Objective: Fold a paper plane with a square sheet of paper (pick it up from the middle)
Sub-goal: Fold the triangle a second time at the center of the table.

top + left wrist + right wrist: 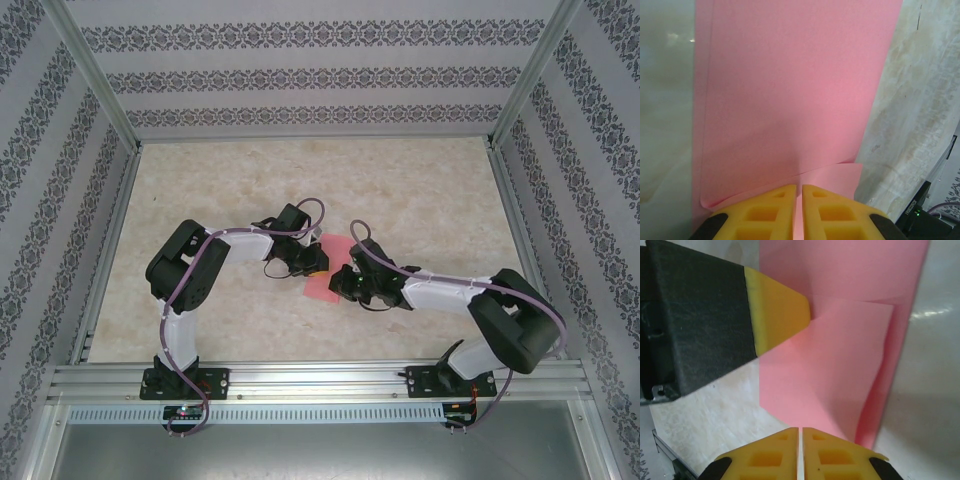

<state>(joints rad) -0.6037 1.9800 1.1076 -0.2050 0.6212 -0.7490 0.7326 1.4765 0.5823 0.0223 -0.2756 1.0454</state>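
Note:
The square sheet of paper (323, 283) is pink-red and lies folded in layers on the table between my two grippers. In the left wrist view the paper (790, 90) stretches away from my left gripper (798, 187). Its yellow fingers are shut on a raised flap, with pink showing in the thin gap. My left gripper (317, 262) sits at the sheet's left side. The right wrist view shows a left finger (777, 305) on the lifted flap of the paper (840, 355). My right gripper (800, 430) is shut at the sheet's near edge, nothing visibly between its fingers. It sits at the sheet's right (344, 283).
The table (300, 180) is beige and marbled. Patterned walls with metal posts close it in on three sides. A metal rail (320, 385) carrying both arm bases runs along the near edge. Free table lies behind and beside the arms.

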